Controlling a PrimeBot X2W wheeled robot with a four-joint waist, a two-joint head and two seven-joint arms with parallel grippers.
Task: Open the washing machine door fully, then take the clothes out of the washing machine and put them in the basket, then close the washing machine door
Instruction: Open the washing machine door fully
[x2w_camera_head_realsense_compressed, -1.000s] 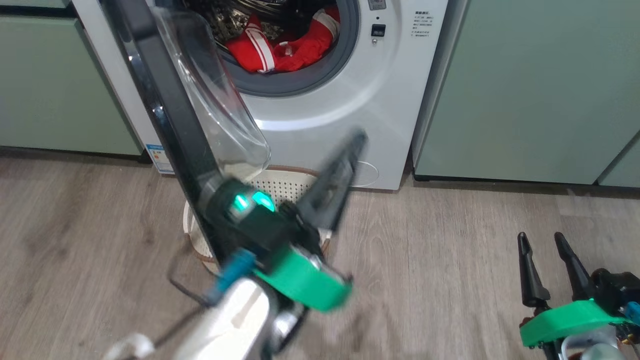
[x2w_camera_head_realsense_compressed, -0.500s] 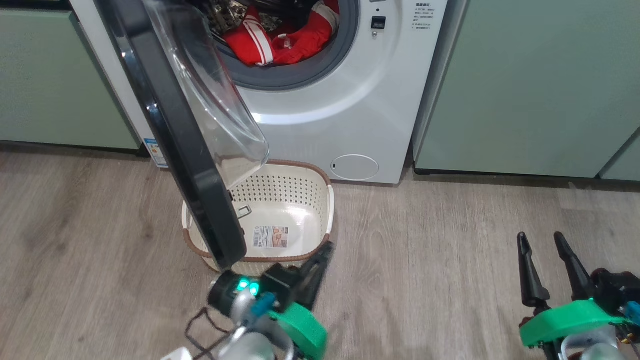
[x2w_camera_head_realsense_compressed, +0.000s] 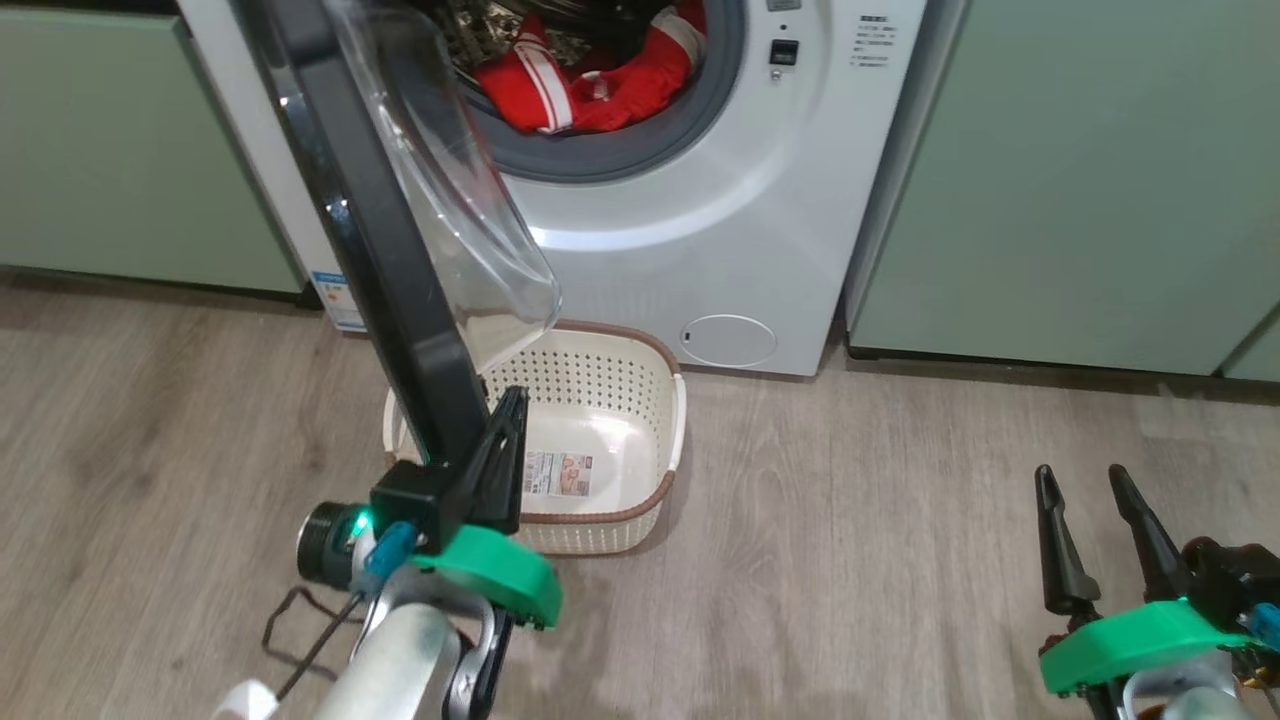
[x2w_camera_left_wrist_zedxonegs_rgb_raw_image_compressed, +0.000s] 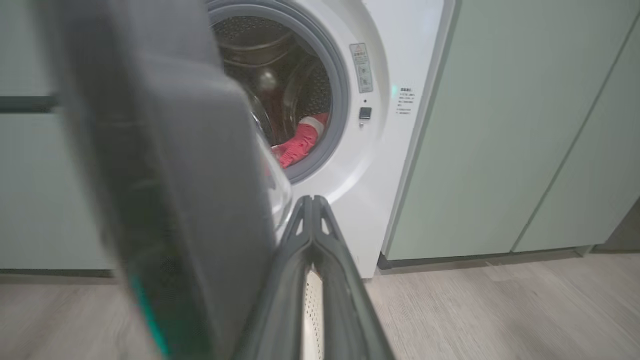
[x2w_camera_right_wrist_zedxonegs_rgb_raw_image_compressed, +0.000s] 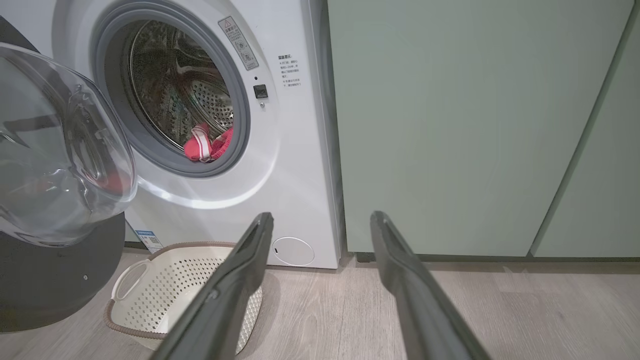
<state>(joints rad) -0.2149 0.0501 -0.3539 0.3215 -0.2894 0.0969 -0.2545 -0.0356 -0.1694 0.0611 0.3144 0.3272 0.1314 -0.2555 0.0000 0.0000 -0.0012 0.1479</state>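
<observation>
**Left tool (x2w_camera_head_realsense_compressed: 513, 405) is back up against the round, black-rimmed, clear-windowed washing machine door (x2w_camera_head_realsense_compressed: 385, 260), now on its inner side.**

The left tool, its two long dark fingers pressed together and holding nothing, dipped under the door's bottom edge half a second ago. It now stands at the near-left corner of the cream perforated plastic basket (x2w_camera_head_realsense_compressed: 600, 519) with the brown rim, tips just beside the door's rim; whether they touch, I cannot tell. The right tool (x2w_camera_head_realsense_compressed: 1082, 480) hangs wide and empty over the wooden floor (x2w_camera_head_realsense_compressed: 850, 560), well right of the basket, unmoved. The door stays edge-on above the basket's left half, only part open. Opening looks unfinished, and a push leftward seems set up. Behind the basket stands the big white front-loading washing machine (x2w_camera_head_realsense_compressed: 720, 230), and the bright red, white-striped clothes (x2w_camera_head_realsense_compressed: 600, 85) lie in its drum.
</observation>
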